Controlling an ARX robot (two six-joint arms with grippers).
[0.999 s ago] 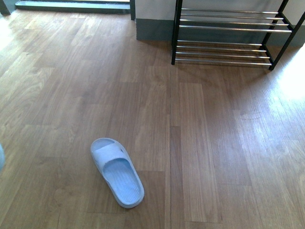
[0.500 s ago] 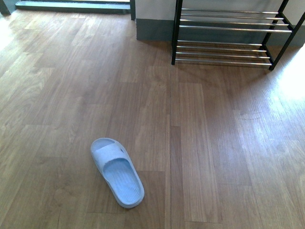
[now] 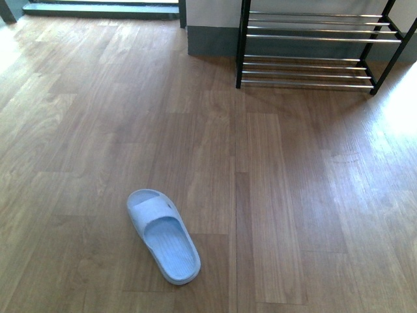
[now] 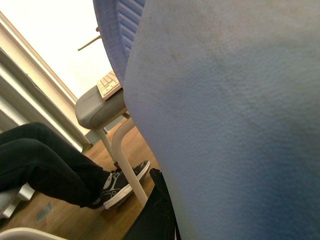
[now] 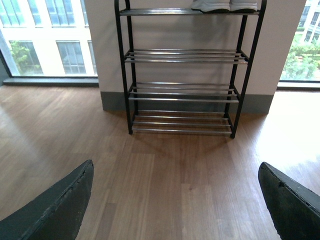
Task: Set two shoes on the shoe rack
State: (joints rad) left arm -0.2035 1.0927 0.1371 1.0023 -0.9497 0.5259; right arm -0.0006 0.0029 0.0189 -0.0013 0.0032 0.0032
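Slide (image 3: 163, 236) lies near left on the floor (image 3: 293, 195). Rack (image 3: 313, 49) is far right, its top cut off. A second slide (image 4: 225, 125) fills the left wrist view and hides the left fingers, so grip can't be told. Right gripper (image 5: 175, 165) is spread wide and empty. Sneaker soles (image 5: 225, 6) sit on the top shelf, cropped.

Sneakers (image 5: 210, 5) cropped to soles, close blurred slide (image 4: 225, 125) hiding left jaws

A pale blue rubber slide (image 3: 163, 236) lies sole-down on the wood floor, strap end away from the robot, well apart from the black-framed, chrome-barred shoe rack (image 3: 313, 38). A second slide (image 4: 225, 125) fills the left wrist view. White-soled sneakers (image 5: 225, 5) sit on the rack's top tier.
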